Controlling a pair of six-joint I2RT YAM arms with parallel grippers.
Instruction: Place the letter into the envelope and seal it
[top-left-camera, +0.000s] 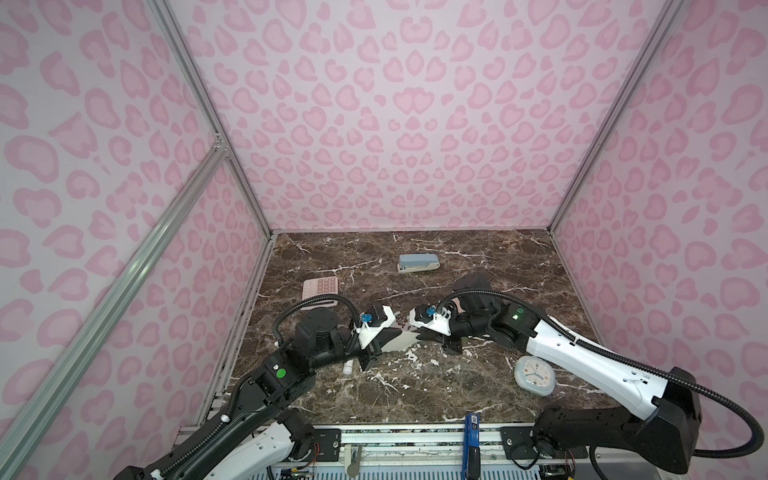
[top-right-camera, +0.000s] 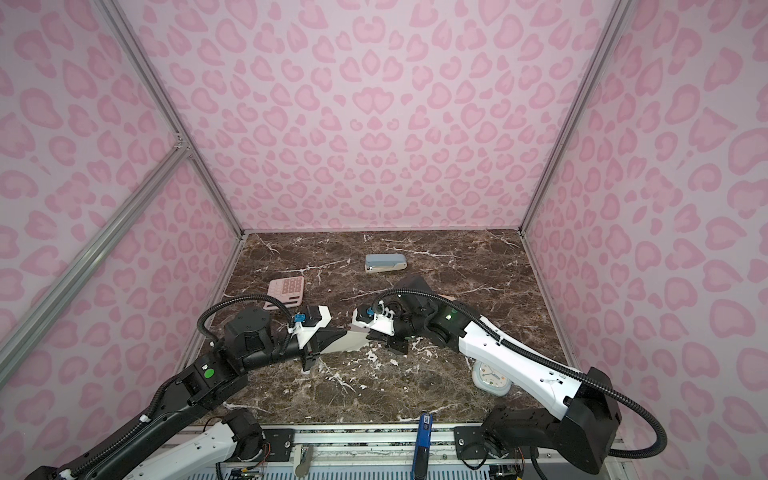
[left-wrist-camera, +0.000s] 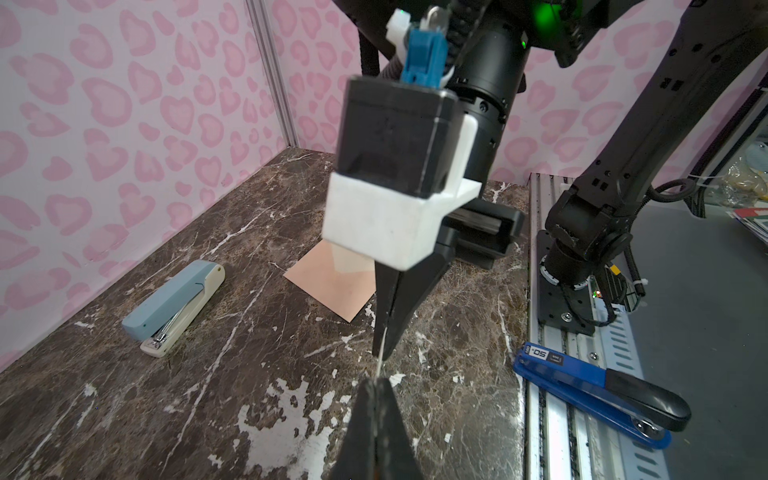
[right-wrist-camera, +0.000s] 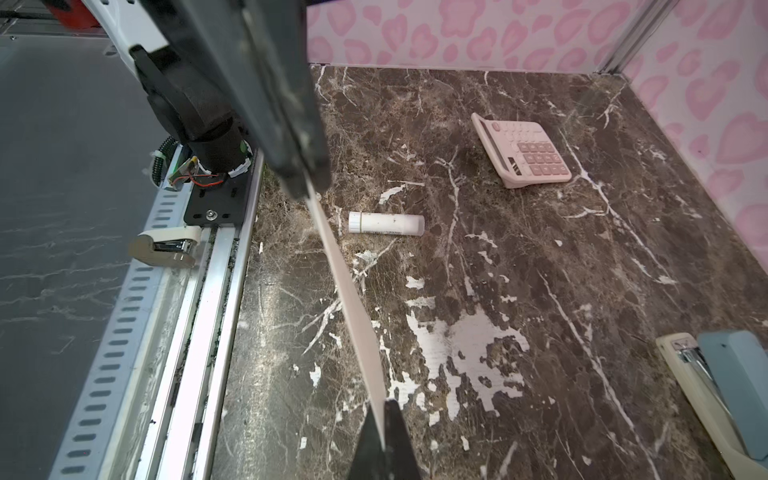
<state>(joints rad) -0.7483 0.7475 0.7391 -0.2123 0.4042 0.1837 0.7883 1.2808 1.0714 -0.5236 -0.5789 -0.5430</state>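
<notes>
The letter (top-left-camera: 400, 343) is a cream sheet held up off the marble table between both grippers. It shows edge-on as a thin line (left-wrist-camera: 380, 362) in the left wrist view and as a pale strip (right-wrist-camera: 350, 291) in the right wrist view. My left gripper (top-left-camera: 398, 332) is shut on one end of it, my right gripper (top-left-camera: 420, 336) shut on the other, the tips nearly meeting. The peach envelope (left-wrist-camera: 332, 286) lies flat on the table behind the right gripper, its paler flap toward the arm. In both top views the right arm hides nearly all of it.
A blue-grey stapler (top-left-camera: 417, 263) lies at the back middle and a pink calculator (top-left-camera: 320, 289) at the back left. A white glue stick (top-left-camera: 348, 368) lies under the left arm. A pale clock (top-left-camera: 534, 376) sits front right beside the right arm. A blue tool (top-left-camera: 471, 428) rests on the front rail.
</notes>
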